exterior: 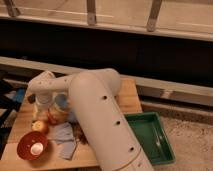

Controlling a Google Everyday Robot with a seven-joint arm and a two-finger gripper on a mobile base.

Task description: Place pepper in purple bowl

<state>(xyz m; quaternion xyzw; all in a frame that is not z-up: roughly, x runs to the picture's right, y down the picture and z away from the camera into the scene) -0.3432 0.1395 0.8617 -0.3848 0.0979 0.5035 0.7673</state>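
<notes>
My gripper (48, 109) hangs from the white wrist over the left part of the wooden table (125, 100). It is low, among the items there. A small red-orange shape right under it looks like the pepper (55, 118), lying next to a round yellow-red fruit (40, 126). A dark maroon cluster showing beside my arm, just right of the blue cloth, seems to be a bunch of grapes. My arm hides most of it.
A red-orange bowl (32, 146) with a pale object inside sits at the table's front left. A blue cloth (63, 136) lies beside it. A green tray (148, 137) stands to the right of the table. A dark wall and railing run behind.
</notes>
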